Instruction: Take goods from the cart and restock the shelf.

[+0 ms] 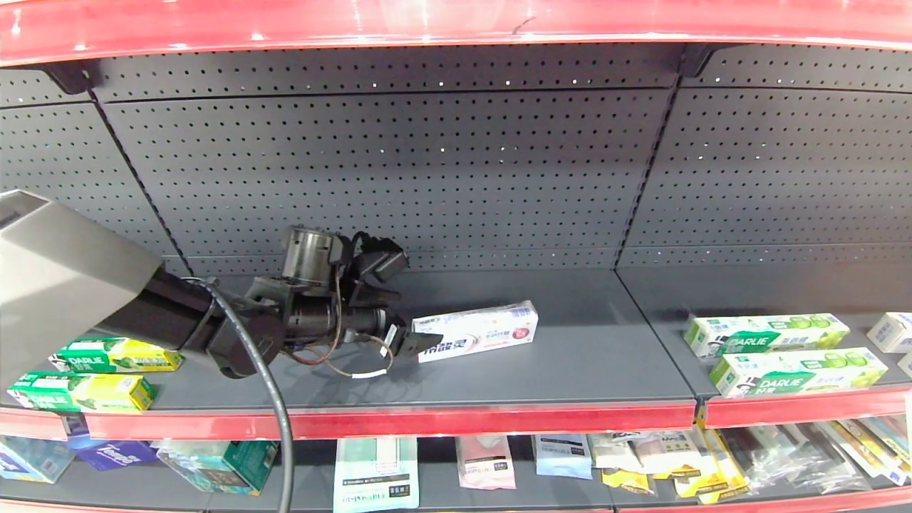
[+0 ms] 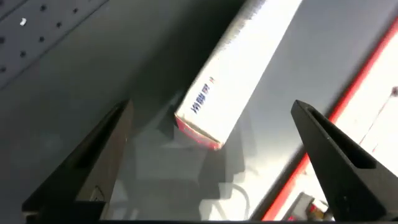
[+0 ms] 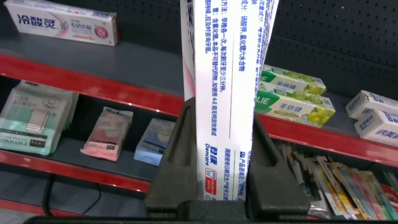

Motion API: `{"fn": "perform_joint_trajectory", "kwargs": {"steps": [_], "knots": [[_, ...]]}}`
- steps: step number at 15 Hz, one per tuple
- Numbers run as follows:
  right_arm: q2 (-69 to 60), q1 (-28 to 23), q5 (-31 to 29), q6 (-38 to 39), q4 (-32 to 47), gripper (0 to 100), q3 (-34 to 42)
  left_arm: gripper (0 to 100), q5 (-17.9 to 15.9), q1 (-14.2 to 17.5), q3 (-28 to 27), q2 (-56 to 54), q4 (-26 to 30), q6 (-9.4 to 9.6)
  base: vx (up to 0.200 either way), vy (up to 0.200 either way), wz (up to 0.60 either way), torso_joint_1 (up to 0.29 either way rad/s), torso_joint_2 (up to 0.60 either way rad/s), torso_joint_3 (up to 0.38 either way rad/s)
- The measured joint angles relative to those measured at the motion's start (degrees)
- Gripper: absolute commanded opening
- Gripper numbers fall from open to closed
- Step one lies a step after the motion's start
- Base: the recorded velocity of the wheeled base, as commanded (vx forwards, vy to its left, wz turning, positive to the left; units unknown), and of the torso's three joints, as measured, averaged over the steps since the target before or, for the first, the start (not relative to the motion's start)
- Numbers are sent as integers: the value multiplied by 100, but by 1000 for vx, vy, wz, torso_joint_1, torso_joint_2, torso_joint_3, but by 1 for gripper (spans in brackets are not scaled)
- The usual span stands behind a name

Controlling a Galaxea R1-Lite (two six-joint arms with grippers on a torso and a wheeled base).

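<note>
A white toothpaste box (image 1: 474,330) lies flat on the grey shelf (image 1: 570,370), near its middle. My left gripper (image 1: 415,340) hovers at the box's left end, open. In the left wrist view both fingers (image 2: 99,155) stand wide apart, with the box's end (image 2: 230,93) just ahead of them and untouched. My right gripper (image 3: 221,118) is shut on a white and blue toothpaste box (image 3: 227,74), held upright in front of the shelf. The right wrist view also takes in the white box on the shelf (image 3: 62,28), farther off.
Green toothpaste boxes lie at the shelf's left end (image 1: 107,354) and on the right section (image 1: 766,331), with small white boxes (image 1: 890,331) at the far right. A red lip (image 1: 392,420) edges the shelf front. Packets (image 1: 376,474) fill the lower shelf.
</note>
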Motion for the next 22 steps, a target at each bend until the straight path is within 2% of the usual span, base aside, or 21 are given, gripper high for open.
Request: {"fn": "perform_joint_trajectory", "kwargs": {"steps": [2,6,7,9,10,12,14,16,19,22], "knots": [[0,2,-18,-88,0,0,28,100,-95,44,2,-74,154,161,0,0,0,0,0,0],[0,2,-29,-266,5,0,123,100,-289,66,-96,-48,697,963,0,0,0,0,0,0],[0,2,-24,-290,-4,0,134,100,-301,71,-155,-33,790,1108,0,0,0,0,0,0],[0,0,-22,-372,0,0,184,100,-315,85,-375,85,958,1653,0,0,0,0,0,0],[0,2,-27,-422,0,0,204,100,-319,90,-507,179,1005,1757,0,0,0,0,0,0],[0,2,-27,-452,0,0,234,100,-322,82,-767,346,1267,1840,0,0,0,0,0,0],[0,2,-24,-455,2,0,261,100,-322,60,-1109,466,1872,2124,0,0,0,0,0,0],[0,2,-24,-462,2,0,297,100,-323,50,-1560,617,2135,2326,0,0,0,0,0,0],[0,0,-22,-517,-1,0,356,100,-322,-26,-2216,940,2499,2374,0,0,0,0,0,0],[2,0,-22,-518,-9,0,355,100,-319,-129,-2410,1104,2625,2376,0,0,0,0,0,0]]}}
